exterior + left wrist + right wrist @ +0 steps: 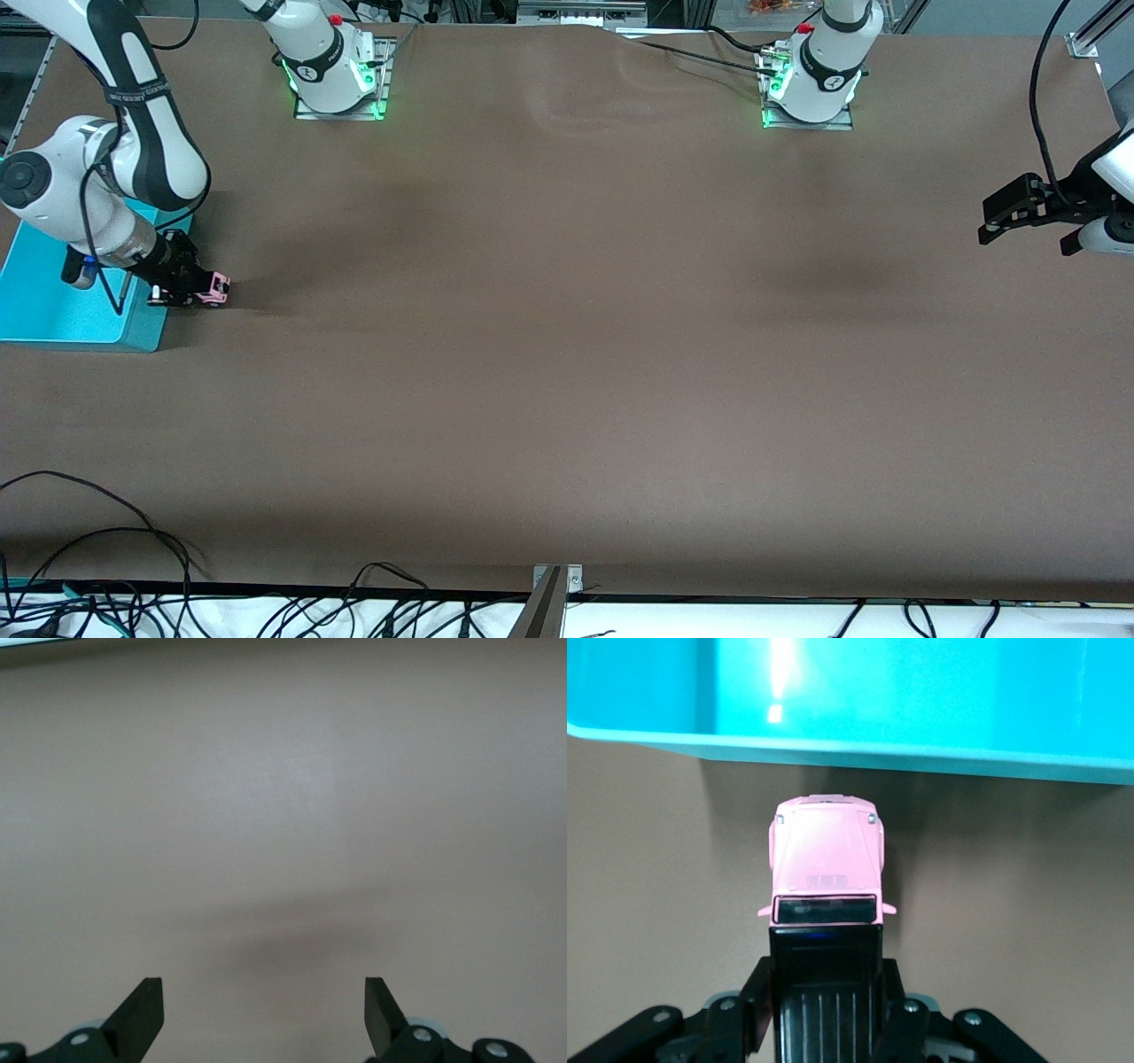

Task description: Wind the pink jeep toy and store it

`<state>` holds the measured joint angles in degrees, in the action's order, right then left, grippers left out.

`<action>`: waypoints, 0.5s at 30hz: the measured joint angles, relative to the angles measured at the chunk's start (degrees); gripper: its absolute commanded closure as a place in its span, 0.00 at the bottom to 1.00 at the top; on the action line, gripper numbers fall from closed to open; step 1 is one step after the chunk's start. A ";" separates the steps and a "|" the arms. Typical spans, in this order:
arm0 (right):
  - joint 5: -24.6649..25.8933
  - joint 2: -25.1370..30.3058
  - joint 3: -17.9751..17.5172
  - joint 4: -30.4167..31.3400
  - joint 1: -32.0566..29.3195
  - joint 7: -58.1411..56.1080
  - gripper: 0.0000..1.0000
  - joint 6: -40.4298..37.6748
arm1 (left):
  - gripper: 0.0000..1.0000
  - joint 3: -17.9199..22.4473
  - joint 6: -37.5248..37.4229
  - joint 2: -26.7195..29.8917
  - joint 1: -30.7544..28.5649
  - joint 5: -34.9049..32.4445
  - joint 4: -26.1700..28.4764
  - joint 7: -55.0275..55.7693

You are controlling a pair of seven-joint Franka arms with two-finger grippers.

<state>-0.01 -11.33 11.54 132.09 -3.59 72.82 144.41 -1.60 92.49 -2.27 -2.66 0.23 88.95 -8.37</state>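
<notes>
The pink jeep toy (213, 289) is held above the table, right beside the turquoise bin (53, 310), on the side toward the left arm's end. My right gripper (182, 289) is shut on its black rear section. In the right wrist view the jeep (826, 864) has its pink hood pointing at the bin's wall (877, 753), a short gap from it, and its black rear sits between my right gripper's (826, 997) fingers. My left gripper (997, 221) waits open and empty above the table at the left arm's end; it also shows in the left wrist view (264, 1010).
The bin holds nothing that I can see, and the right arm's forearm (97, 221) hangs over part of it. Brown table (567, 354) spreads between the arms. Cables (133, 549) lie along the edge nearest the front camera.
</notes>
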 measured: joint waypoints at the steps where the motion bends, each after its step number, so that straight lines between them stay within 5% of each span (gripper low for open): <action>1: 0.00 0.29 0.00 -0.64 0.00 0.00 0.87 -1.29 | 0.00 0.00 0.00 0.00 0.00 0.00 0.00 0.00; 15: 0.00 2.10 0.02 -11.49 -0.01 0.00 0.87 -18.03 | 0.00 0.00 0.00 -0.02 0.00 0.00 -0.03 0.00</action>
<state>-0.01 -9.23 11.55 120.60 -3.60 72.82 126.37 -1.60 92.49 -2.29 -2.66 0.23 88.92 -8.37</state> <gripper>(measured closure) 0.493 0.000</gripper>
